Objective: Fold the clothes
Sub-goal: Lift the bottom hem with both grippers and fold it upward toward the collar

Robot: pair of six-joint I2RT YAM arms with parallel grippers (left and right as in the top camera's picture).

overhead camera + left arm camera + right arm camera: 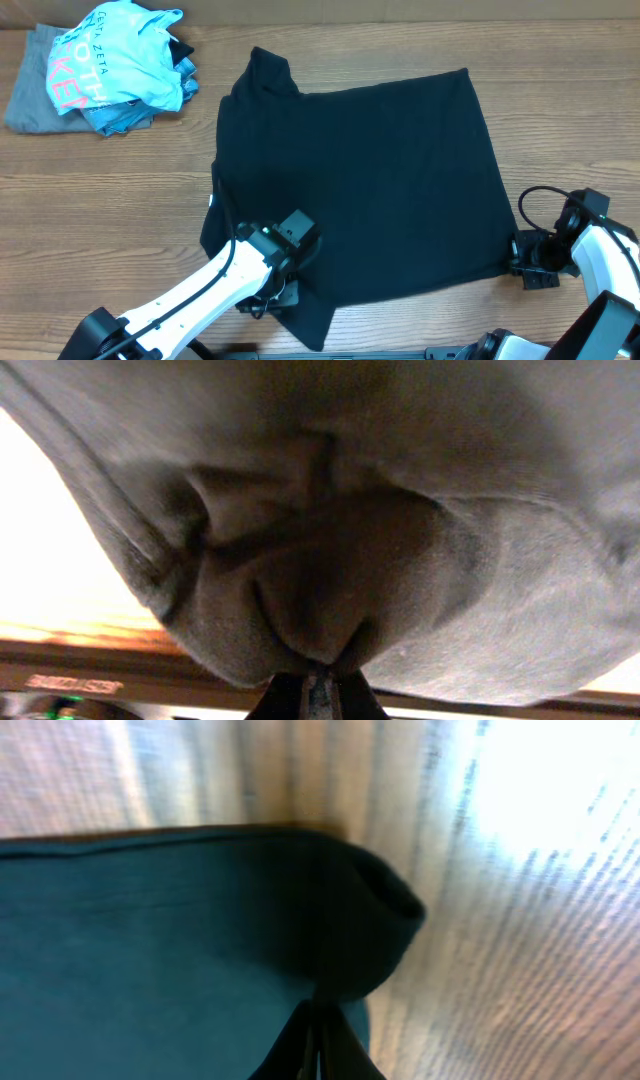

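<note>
Black T-shirt (360, 180) spread flat on table, near edge pinched up

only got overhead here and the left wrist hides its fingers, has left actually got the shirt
Observer: Yes. In the left wrist view the left gripper is shut, with a puckered fold of the shirt pinched at its tips.
Operator: ok and right, same problem
Observer: The right gripper is shut too. The right wrist view shows it pinching the shirt's corner, which is rolled over just above the tips.
Operator: how much cloth is it on, a lot or just the edge
Observer: Just the edge. The pinch sits right at the corner, with bare table directly beside it.
</note>
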